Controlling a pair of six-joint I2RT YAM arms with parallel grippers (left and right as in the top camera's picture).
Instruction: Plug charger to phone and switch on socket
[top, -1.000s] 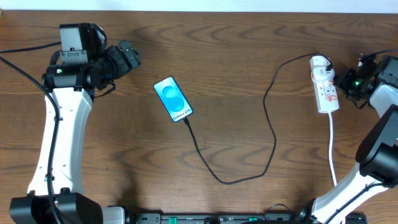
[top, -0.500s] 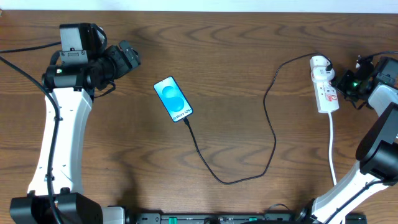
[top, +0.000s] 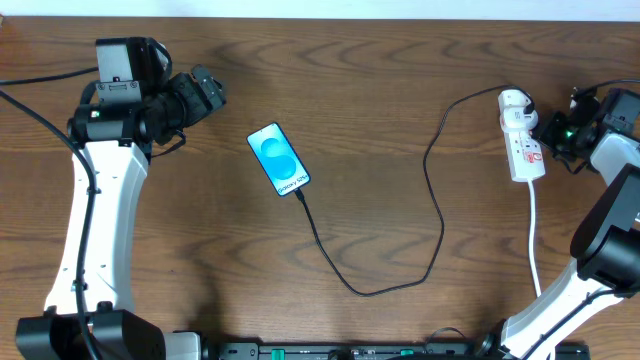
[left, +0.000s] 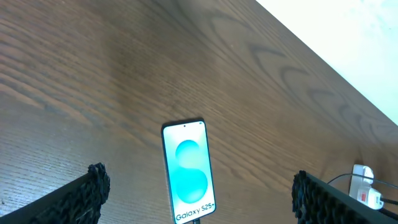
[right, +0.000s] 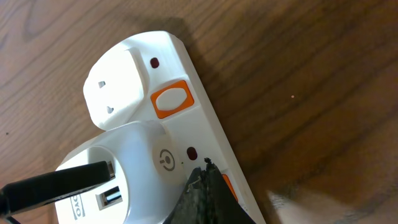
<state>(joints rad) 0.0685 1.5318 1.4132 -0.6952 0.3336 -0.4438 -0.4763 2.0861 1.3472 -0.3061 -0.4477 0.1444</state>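
Note:
The phone (top: 279, 160) lies face up left of centre, its blue screen lit, and also shows in the left wrist view (left: 188, 171). The black charger (top: 437, 215) runs from the phone's lower end in a loop to its white plug head (right: 121, 177), which sits in the socket (top: 523, 142). My right gripper (right: 207, 171) is shut, its tip resting on the socket (right: 200, 127) at an orange switch (right: 227, 185). A second orange switch (right: 171, 99) lies beyond. My left gripper (left: 200, 182) hangs open, up and to the left of the phone, holding nothing.
The socket's white cord (top: 534, 235) runs toward the table's front edge on the right. The left arm's white links (top: 95, 220) stand along the left side. Bare wood surrounds the phone.
The right wrist has edged slightly to the left while its tip stays at the socket. The left arm, phone and cable have not moved.

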